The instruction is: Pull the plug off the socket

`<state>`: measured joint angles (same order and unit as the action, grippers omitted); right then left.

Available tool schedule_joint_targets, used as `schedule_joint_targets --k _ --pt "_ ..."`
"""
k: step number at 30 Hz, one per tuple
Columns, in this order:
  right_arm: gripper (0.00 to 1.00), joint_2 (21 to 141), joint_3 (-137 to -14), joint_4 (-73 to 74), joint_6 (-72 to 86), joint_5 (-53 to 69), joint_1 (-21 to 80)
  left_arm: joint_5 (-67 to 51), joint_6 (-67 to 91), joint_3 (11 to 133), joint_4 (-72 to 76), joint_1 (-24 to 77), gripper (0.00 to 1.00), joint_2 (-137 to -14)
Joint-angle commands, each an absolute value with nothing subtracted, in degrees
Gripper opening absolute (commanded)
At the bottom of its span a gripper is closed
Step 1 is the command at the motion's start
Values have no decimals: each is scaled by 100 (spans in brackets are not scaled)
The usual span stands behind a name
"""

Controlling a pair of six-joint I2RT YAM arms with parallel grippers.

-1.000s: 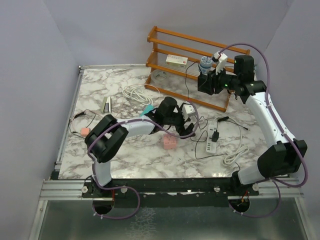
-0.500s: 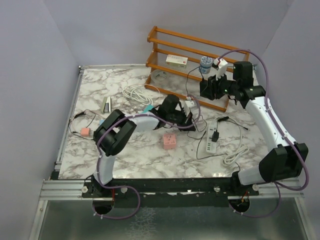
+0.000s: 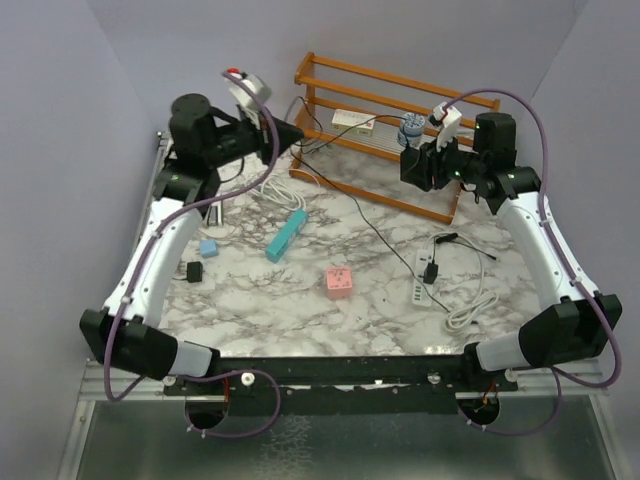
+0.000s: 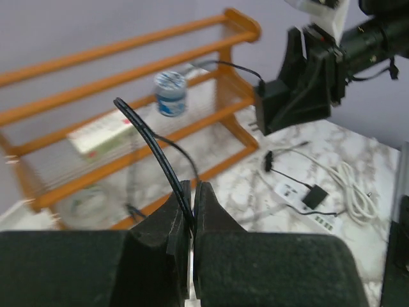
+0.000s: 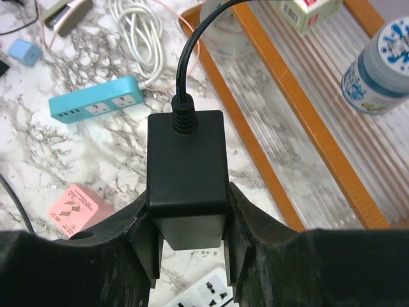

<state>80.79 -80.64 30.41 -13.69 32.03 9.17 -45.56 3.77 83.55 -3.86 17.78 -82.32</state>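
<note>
My right jaws (image 5: pixel 190 246) clamp the black plug (image 5: pixel 186 173) by its sides, holding it in the air just in front of the rack's (image 5: pixel 281 89) right end, clear of the table (image 3: pixel 250 300). My left jaws (image 4: pixel 192 204) are pinched tight on its cable (image 4: pixel 152 144), up off the rack's left end

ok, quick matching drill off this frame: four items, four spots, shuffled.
Items:
1 adapter
2 black cable
3 bottle
4 pink cube

Spots:
a on the rack
b in the right jaws
c on the table
d in the left jaws

Pairs: 1-b, 2-d, 3-a, 4-c
</note>
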Motion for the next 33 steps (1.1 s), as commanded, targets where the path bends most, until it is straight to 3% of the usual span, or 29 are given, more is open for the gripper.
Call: schedule_joint_targets --k 1,7,17,22,33 --pt "0 8166 -8522 2976 -1476 3792 951 -3275 -292 9191 -1887 1122 0 -7500" --pt "1 8316 -8820 2968 -1577 3928 1341 -1356 -824 10523 -2604 699 0 -7249" --pt "1 8890 -9135 2885 -1695 3833 2329 641 -1837 11805 -2806 602 0 -7819" --pt "2 9647 -9524 2833 -1606 3915 3061 1016 -2364 11184 -2921 595 0 -7656" --pt "4 12559 -11760 2927 -560 4177 4158 491 -1825 7959 -3243 193 0 -6784"
